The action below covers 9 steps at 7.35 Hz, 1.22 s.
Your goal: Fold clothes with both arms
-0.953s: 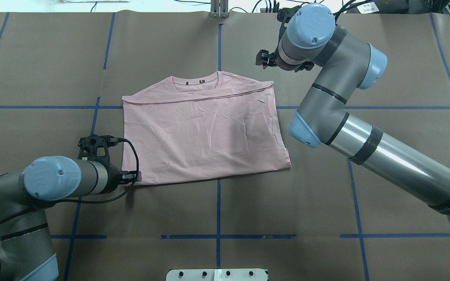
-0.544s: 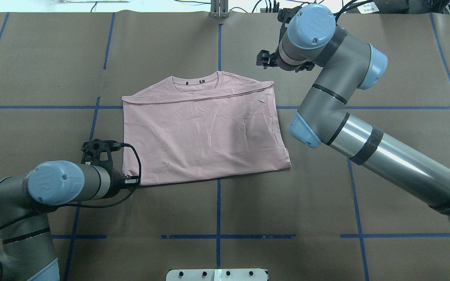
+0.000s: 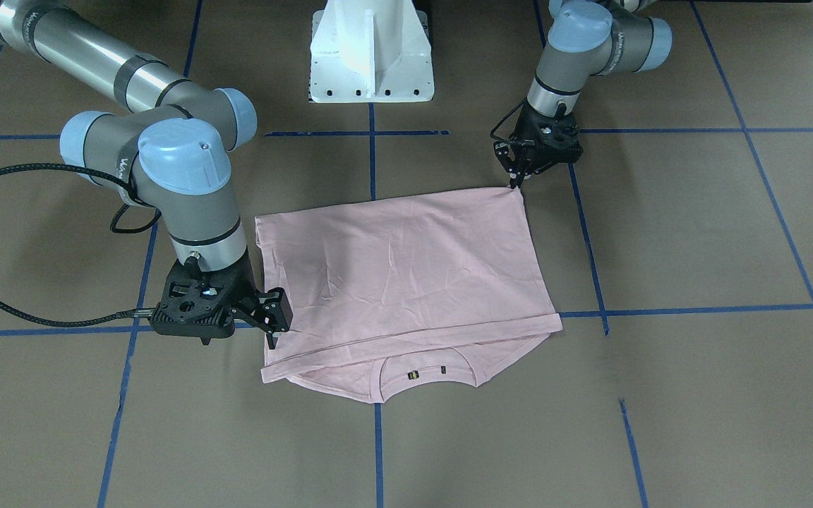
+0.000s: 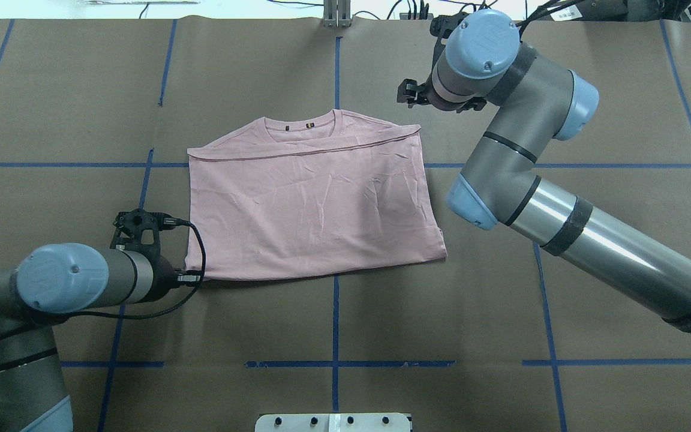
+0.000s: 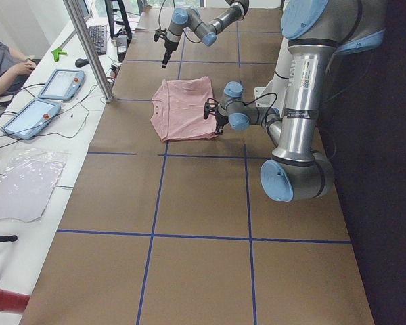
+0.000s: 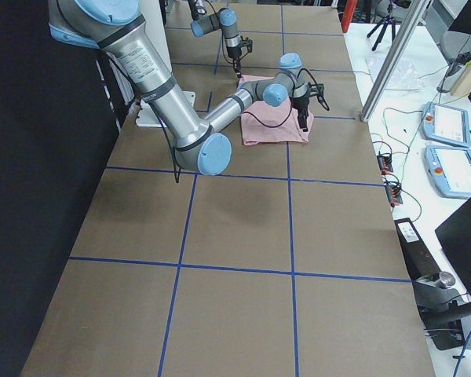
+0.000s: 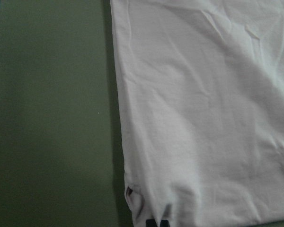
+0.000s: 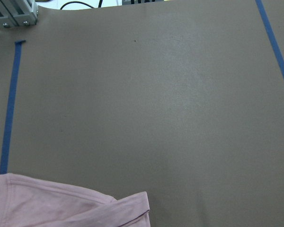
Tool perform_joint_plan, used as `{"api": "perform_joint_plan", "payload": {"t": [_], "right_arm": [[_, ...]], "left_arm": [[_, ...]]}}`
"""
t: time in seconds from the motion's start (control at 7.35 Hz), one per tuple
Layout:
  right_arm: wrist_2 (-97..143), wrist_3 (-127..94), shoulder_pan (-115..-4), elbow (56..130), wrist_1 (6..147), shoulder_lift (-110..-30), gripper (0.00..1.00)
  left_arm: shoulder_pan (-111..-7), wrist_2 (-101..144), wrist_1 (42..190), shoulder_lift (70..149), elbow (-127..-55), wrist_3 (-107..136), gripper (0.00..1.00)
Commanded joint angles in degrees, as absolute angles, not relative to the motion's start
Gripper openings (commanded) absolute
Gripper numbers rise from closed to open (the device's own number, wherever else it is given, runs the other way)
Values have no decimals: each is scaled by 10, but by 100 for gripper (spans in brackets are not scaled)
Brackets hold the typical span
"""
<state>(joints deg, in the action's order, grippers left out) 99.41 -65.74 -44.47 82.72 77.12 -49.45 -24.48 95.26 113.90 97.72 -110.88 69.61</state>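
— Where is the T-shirt (image 4: 312, 210)?
— In the middle of the overhead view, flat on the brown surface (image 4: 501, 300). It is folded into a rough rectangle. Its collar (image 4: 300, 126) points to the top of the frame, with a folded edge running just below it.
— And the left claw (image 3: 517, 182)?
— At the shirt's lower left corner in the overhead view. Its wrist camera shows the cloth puckered at the fingertips, so it looks clenched on that corner.
— The right claw (image 4: 404, 94)?
— Toward the upper right, just beyond the shirt's top right corner and raised off it. It appears released, and its wrist camera shows bare surface with only a shirt edge at lower left.
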Motion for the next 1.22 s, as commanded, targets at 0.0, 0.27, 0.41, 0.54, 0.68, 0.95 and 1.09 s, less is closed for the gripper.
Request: {"api": "perform_joint_plan", "payload": {"t": [0.0,0.27,0.41,0.54,0.68,0.95,1.09], "right_arm": [[993,-657,-445,830,770,-499,100],[993,-657,-445,830,770,-500,100],[993,-657,-444,830,770,-499,100],[993,-657,-444,829,770,-499,100],[993,-657,-444,830,770,-499,100],[995,-657,-445,830,770,-498,100],[997,-657,-444,830,769,-497,100]], "left_arm": [[-329,954,1142,977,-1076,563,0],[-419,954,1145,1047,-969,469,0],[-463,954,1152,1105,-891,435,0],[-505,954,1188,1177,-775,403,0],[-529,954,1259,1249,-643,387,0],[-554,935,1327,1366,-450,368,0],[-556,935,1348,1362,-449,367,0]]}}
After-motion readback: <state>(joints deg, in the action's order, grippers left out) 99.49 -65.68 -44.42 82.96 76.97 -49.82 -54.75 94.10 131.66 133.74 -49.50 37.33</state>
